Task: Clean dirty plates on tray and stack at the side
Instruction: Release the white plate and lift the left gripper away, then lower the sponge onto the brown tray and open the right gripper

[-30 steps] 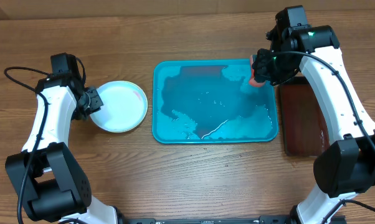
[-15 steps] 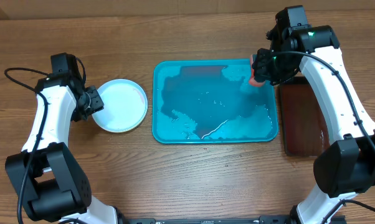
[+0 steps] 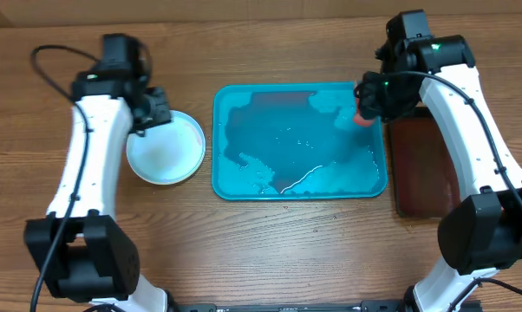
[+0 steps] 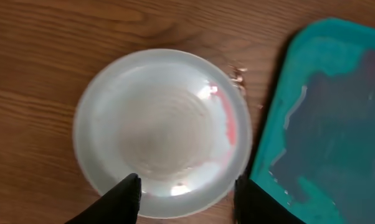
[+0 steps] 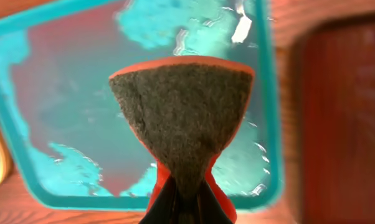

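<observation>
my left fingers [image 4: 122, 200] hang released over the plate [image 4: 156, 124]; right fingers [image 5: 164, 210] clenched on sponge [image 5: 181, 106] above tray [image 3: 218, 147].

In the left wrist view the bottom edge cuts off the left gripper [image 4: 186, 186], so we see only two dark fingertips [image 4: 126, 193]; the same view cuts the tray [image 4: 324, 124] at its right and bottom edges; we cannot tell how many plates [image 4: 162, 118] lie in the pile, because from above it looks like one; in the overhead view the left arm [image 3: 96, 156] covers a part of its upper rim; the right gripper [image 5: 182, 202] is almost all hidden behind the sponge [image 5: 181, 112], which also covers the middle of the tray; the dark tray [image 5: 343, 118] is blurred and cut off at the right.
</observation>
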